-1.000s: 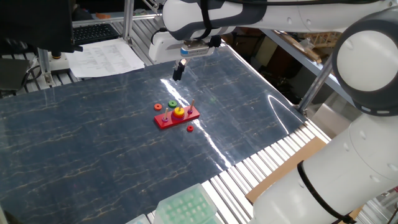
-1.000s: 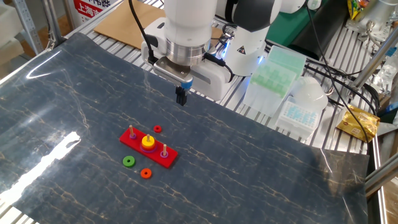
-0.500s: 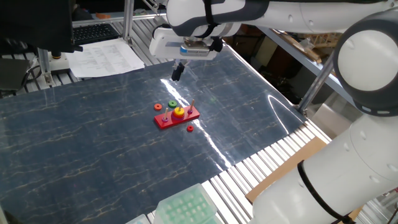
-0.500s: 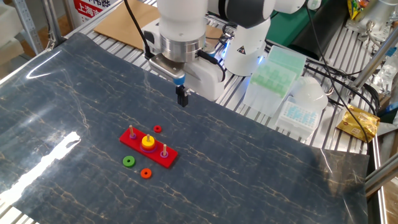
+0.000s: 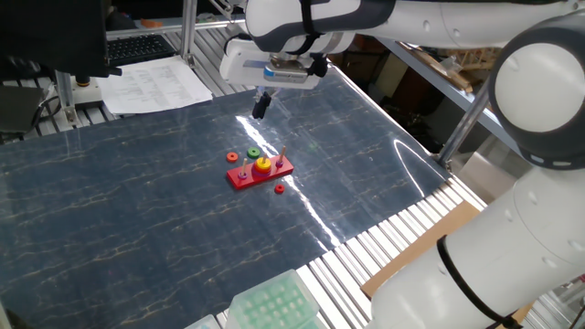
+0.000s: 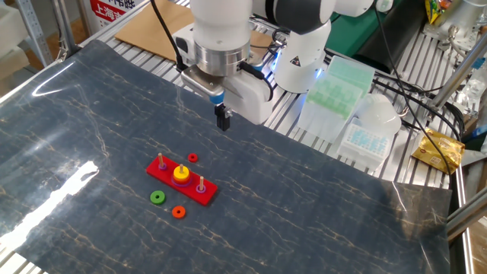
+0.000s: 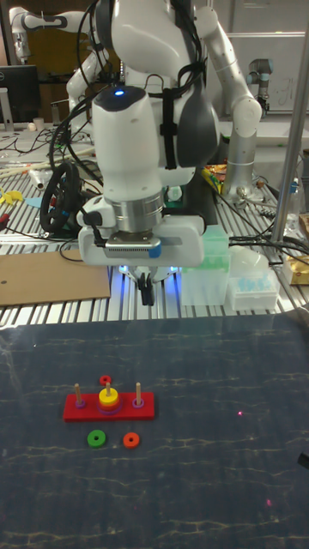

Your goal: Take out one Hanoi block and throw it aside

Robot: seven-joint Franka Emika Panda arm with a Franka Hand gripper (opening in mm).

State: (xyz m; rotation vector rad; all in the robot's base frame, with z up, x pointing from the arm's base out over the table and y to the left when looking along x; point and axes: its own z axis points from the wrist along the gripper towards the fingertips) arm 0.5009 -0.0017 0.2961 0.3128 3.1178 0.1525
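**End effector drifts off, yellow block not yet touched**

Nearest in the tall fixed view, a green ring (image 7: 96, 439) and an orange ring (image 7: 130, 440) lie loose on the worktop (image 7: 215, 480) just in front of the red pegged base (image 7: 109, 406). The Hanoi block (image 7: 107, 397), small and yellow, sits on the base's middle peg over a purple disc; a small red ring (image 7: 106, 380) lies just behind the base.

Beyond that, the end effector (image 6: 222, 120) hangs in the air well apart from the base, fingers pressed narrow together and holding nothing. Over the last second it has slid a little sideways and slightly away from the base rather than down toward it, and in the last half second it has barely shifted. Nothing on the worktop has moved. My reading: the approach has not begun, so the whole of the pick and the toss is left to do.

The worktop is a dark, marbled, glossy sheet showing bright glare, laid over slatted metal rails. Farther back stand pale green racks (image 6: 335, 87), cardboard (image 6: 152, 27), cables and another robot arm (image 7: 236, 103).
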